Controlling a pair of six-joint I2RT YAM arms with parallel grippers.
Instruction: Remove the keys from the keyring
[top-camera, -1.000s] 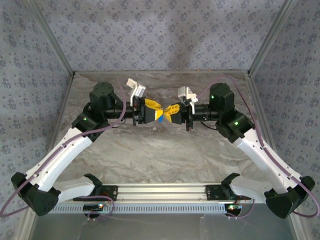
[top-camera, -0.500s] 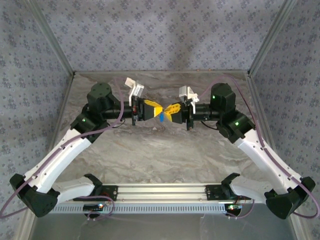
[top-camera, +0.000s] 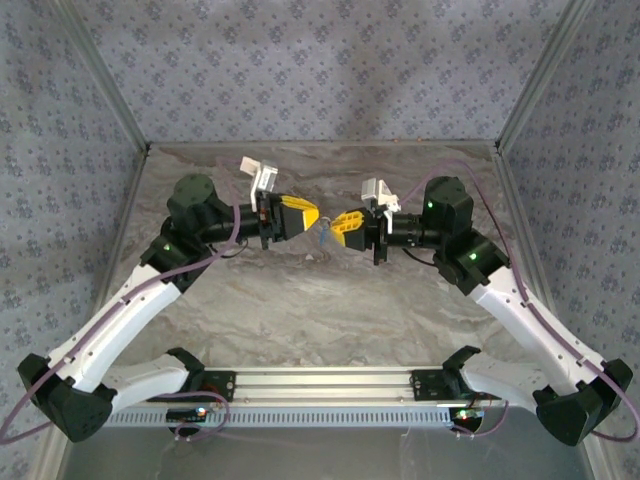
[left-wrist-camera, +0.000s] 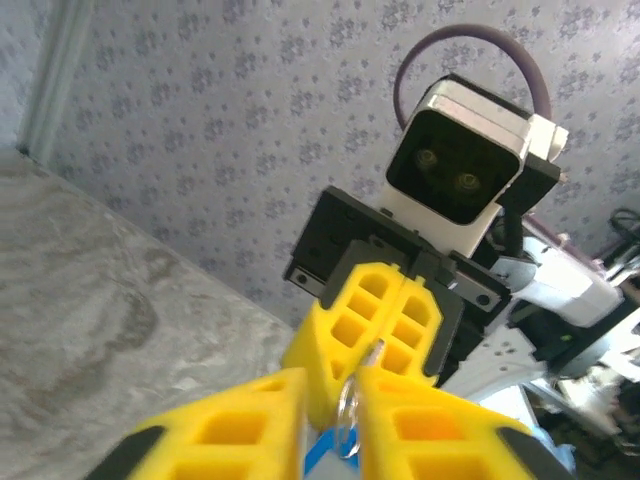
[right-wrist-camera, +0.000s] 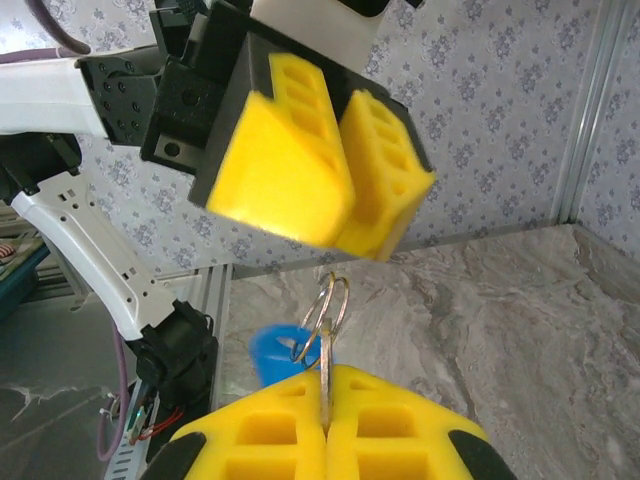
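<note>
Two thin wire loops of the keyring (right-wrist-camera: 328, 305) stand pinched in the right gripper (right-wrist-camera: 324, 420), blue key (right-wrist-camera: 278, 352) dangling; the left gripper (right-wrist-camera: 340, 185) slightly open, ribbed foam.

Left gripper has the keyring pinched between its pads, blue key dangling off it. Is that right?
Wrong side. It is the right gripper that has the keyring pinched between its pads, blue key dangling off it. The right wrist view shows the ring clamped in that gripper's own yellow fingers.

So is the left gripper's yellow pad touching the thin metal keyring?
Apart: right wrist view shows left gripper above the keyring, wall between them.
</note>
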